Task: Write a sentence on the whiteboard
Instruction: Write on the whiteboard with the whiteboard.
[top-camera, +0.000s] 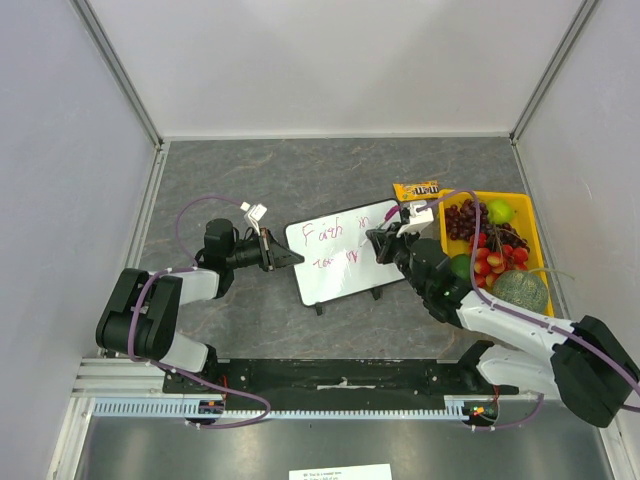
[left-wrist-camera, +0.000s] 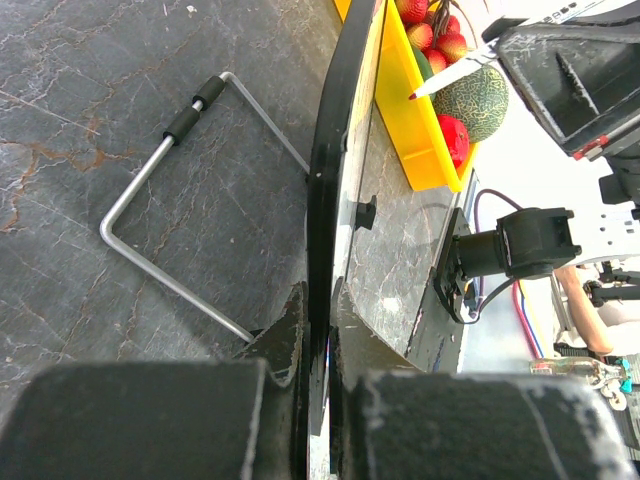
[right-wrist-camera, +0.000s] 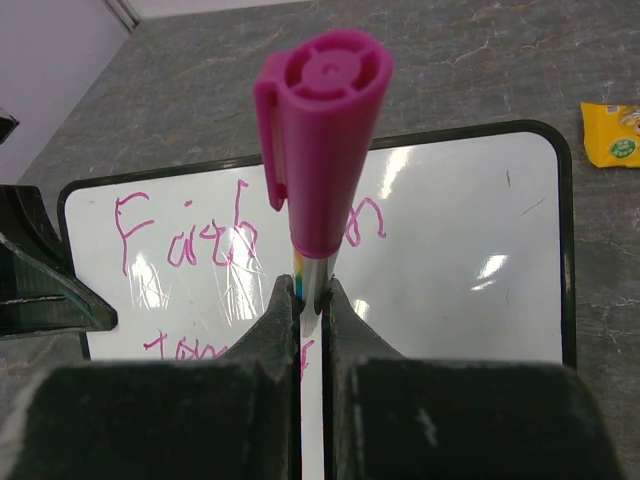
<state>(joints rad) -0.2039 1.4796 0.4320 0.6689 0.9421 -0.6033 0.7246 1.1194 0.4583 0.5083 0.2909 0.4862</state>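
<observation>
Centre left in the top view, my left gripper is clamped tight on the left edge of the whiteboard, which sits slanted at mid-frame. The sentence reads "Faith in" in pink, with a second line begun below it. Centre right, my right gripper pinches a pink marker. I judge the step needs a firmly braced board, light pressure and even letters. A yellow fruit tray sits far right.

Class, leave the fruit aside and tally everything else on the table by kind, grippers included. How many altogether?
Grippers: 2, the left gripper and the right gripper
Whiteboard: 1
Marker: 1
Yellow tray: 1
Sweet packet: 1
Total: 6
</observation>
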